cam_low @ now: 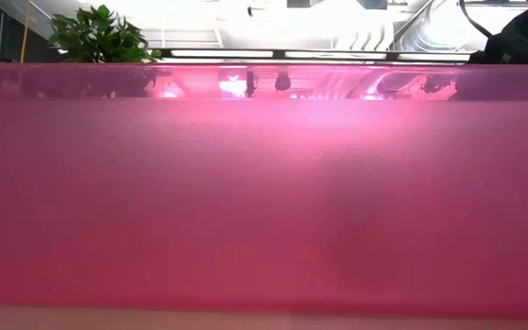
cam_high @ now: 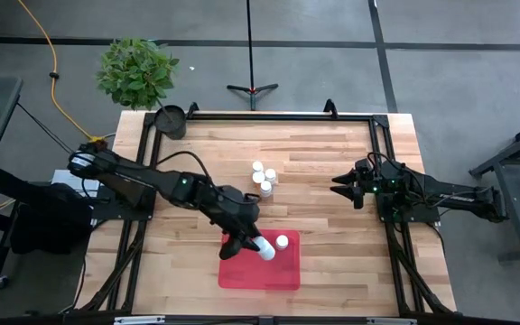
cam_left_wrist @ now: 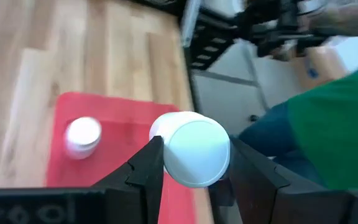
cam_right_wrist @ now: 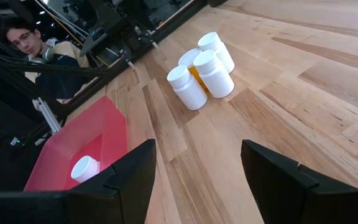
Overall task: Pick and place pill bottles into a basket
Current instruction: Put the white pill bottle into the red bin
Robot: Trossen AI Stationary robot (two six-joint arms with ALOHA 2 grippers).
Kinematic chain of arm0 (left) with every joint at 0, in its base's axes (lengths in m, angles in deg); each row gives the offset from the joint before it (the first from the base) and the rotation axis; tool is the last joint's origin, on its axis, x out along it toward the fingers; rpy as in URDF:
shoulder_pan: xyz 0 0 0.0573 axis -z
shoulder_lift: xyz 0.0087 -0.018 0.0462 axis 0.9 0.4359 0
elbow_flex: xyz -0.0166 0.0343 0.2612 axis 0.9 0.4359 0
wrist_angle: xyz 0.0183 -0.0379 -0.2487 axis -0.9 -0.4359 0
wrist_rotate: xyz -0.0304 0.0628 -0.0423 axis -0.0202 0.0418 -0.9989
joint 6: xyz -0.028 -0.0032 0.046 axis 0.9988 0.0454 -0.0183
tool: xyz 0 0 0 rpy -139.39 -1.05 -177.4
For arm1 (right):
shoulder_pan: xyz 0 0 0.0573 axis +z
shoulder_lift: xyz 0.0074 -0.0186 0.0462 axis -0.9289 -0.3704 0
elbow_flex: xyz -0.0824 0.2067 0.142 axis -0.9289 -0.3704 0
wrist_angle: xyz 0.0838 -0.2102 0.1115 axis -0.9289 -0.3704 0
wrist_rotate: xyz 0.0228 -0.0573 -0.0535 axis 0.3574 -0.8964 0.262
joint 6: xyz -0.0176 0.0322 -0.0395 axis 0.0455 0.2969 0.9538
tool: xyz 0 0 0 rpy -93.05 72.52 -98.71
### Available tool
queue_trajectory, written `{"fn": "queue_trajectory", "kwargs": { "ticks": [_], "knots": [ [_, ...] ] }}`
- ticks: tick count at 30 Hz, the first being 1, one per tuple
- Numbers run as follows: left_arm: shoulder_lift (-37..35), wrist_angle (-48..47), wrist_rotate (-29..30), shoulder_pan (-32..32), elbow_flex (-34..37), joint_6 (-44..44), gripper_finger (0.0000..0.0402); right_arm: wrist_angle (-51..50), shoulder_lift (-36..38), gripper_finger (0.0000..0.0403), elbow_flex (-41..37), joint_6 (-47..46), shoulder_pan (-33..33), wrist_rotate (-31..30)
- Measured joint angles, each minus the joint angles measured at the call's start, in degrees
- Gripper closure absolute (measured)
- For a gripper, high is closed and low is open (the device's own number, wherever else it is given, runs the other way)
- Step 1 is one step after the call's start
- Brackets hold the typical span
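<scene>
Left gripper (cam_left_wrist: 191, 171) jaws clamp an unlabelled white pill bottle (cam_left_wrist: 194, 148) over the basket (cam_high: 283, 271); right gripper (cam_high: 339, 186) jaws gape, empty.

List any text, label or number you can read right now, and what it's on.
Nothing reads clearly.
Left gripper: pale embossed marks on its housing, too blurred to read.
Held pill bottle: plain white cap, no visible label.
Bottles on the table: no readable labels.
Basket: no markings.
</scene>
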Motion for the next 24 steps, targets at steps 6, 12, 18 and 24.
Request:
{"fn": "queue_trajectory", "kwargs": {
  "ticks": [6,12,18,24],
  "knots": [
    [4.3,0.5,1.3,1.0,0.0,-0.7,0.0219,0.0,-0.3,0.0176,0.0,0.0,0.0,-0.1],
    [7.3,0.7,-0.3,2.4,0.0,-0.6,0.0219,-0.1,-0.7,0.0176,0.0,0.0,0.0,-0.2],
    [9.5,0.2,1.5,2.9,0.0,-0.7,0.0219,-0.1,-0.7,0.0176,0.0,0.0,0.0,-0.2],
    [12.1,-1.0,2.9,2.9,-0.8,-2.4,0.0219,-0.1,-0.8,0.0176,0.0,-0.9,0.0,-0.2]
  ]
}}
